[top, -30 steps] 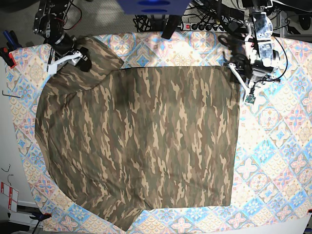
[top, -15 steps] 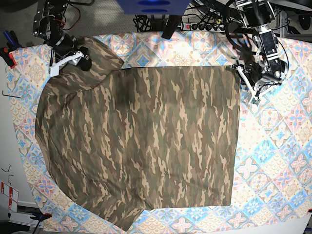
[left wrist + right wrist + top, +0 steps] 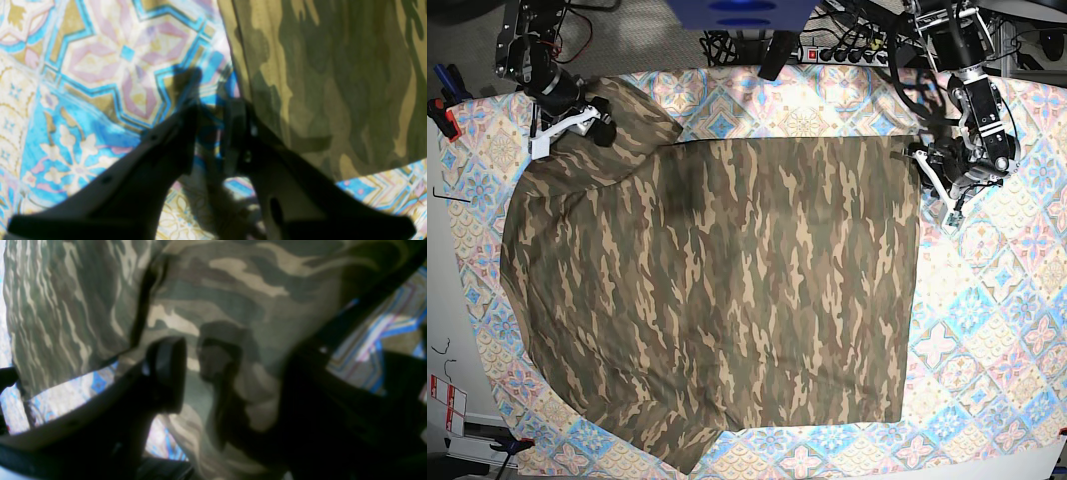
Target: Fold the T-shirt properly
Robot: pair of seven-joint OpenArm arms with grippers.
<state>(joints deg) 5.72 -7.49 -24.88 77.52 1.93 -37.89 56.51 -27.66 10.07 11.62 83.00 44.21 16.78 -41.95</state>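
The camouflage T-shirt (image 3: 717,290) lies spread flat on the tile-patterned tablecloth (image 3: 987,300), with one sleeve (image 3: 632,115) bunched at the top left. My left gripper (image 3: 932,172) hovers at the shirt's top right corner. In the left wrist view this gripper (image 3: 213,115) is open by a narrow gap, tablecloth (image 3: 100,66) shows between its fingers, and the shirt's edge (image 3: 317,83) lies just right of them. My right gripper (image 3: 577,128) is at the bunched sleeve. Seen from the right wrist, the gripper (image 3: 233,370) stands open, with camouflage cloth (image 3: 233,296) under and between its fingers.
A power strip (image 3: 847,52) and cables lie beyond the table's far edge. Clamps (image 3: 442,112) hold the tablecloth at the left corners. Bare tablecloth runs along the right side and the near right corner.
The left gripper has come down toward the table at the shirt's top right corner and turned a little. The right gripper has barely moved at the sleeve.
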